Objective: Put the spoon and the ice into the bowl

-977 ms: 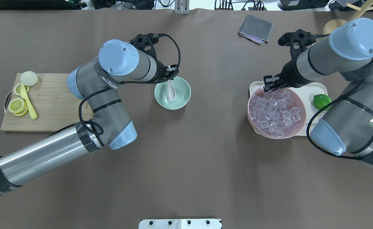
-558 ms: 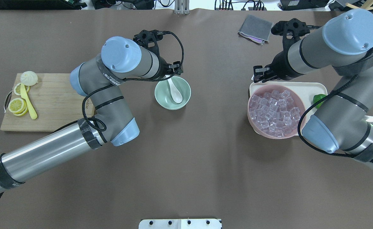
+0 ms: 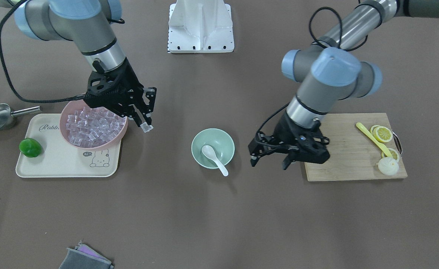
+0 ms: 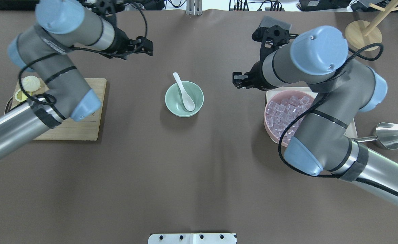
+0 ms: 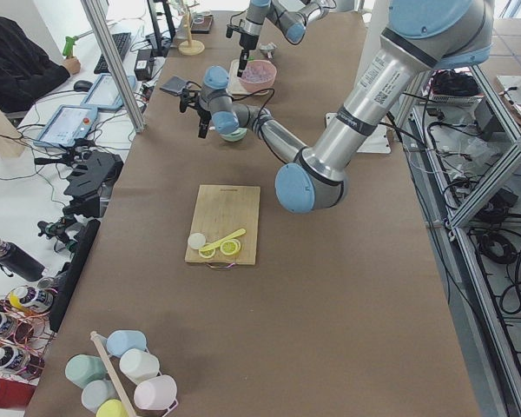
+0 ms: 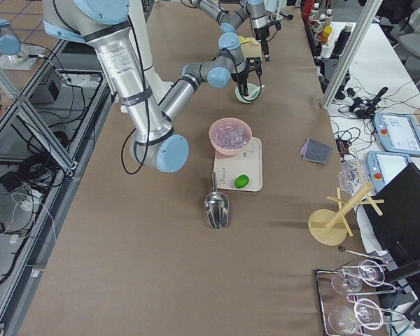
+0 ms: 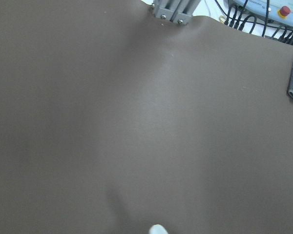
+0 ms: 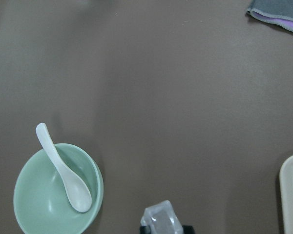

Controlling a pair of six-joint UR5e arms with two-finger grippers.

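The white spoon [image 4: 185,95] lies in the mint-green bowl [image 4: 173,101] at mid-table, scoop down and handle over the far rim. Both also show in the front view, spoon [image 3: 214,155] and bowl [image 3: 224,144], and in the right wrist view, spoon [image 8: 64,169] and bowl [image 8: 36,204]. My right gripper [image 3: 144,123] is shut on one clear ice cube [image 3: 147,128], held above the table between the pink bowl and the green bowl; the ice cube also shows in the right wrist view [image 8: 158,220]. My left gripper [image 3: 269,161] is open and empty, above the table beside the cutting board.
A pink bowl [image 4: 270,130] full of ice cubes stands on a cream tray [image 3: 66,164] with a green lime [image 3: 30,147]. A metal scoop [image 4: 389,135] lies beside the tray. A cutting board [image 3: 346,157] holds lemon slices and a yellow utensil. A grey cloth [image 3: 86,257] lies at the far edge.
My left gripper let go of the spoon in the green bowl and drew back to the far left. My right gripper lifted an ice cube from the pink bowl and moved left toward the green bowl.
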